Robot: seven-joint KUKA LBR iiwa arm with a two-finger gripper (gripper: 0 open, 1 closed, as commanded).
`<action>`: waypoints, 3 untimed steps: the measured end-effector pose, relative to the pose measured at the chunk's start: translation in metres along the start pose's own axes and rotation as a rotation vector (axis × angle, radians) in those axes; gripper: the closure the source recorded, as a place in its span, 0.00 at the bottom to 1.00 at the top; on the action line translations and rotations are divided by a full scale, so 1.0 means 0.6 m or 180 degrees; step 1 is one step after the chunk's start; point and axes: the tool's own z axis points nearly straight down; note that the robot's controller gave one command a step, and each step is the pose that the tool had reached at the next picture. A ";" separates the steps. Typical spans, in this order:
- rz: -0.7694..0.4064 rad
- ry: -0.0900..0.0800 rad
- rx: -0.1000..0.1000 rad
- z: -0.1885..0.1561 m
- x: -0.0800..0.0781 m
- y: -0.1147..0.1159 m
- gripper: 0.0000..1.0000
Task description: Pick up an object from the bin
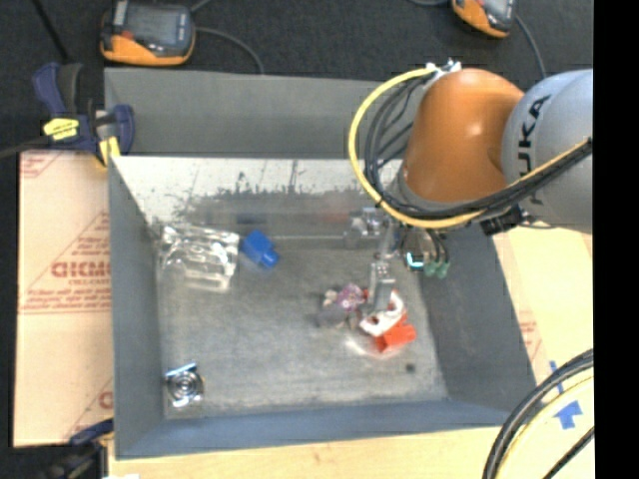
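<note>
One grey bin (132,297) is seen, with five loose things in it, one of each kind. One clear plastic piece (200,255) is set well apart from the gripper (380,310), toward the view's left. One red and white object (389,331) lies directly beneath the gripper. One purple-grey piece (344,301) lies just beside it, left. One blue block (260,249) is found farther left. One silver piece (183,384) is well apart, lower left. Whether the gripper is wide or narrow cannot be told.

Mid bin floor (290,362) free; clear plastic piece (200,255), blue block (261,248) (side by side) crowd left rear
</note>
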 end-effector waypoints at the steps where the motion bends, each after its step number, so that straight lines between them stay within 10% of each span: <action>1: 0.0250 0.0001 0.0000 0.191 0.016 -0.116 0.00; 2: 0.0235 -0.0016 -0.0001 0.184 0.013 -0.113 1.00; 3: 0.0186 -0.0054 -0.0003 -0.070 -0.014 -0.050 1.00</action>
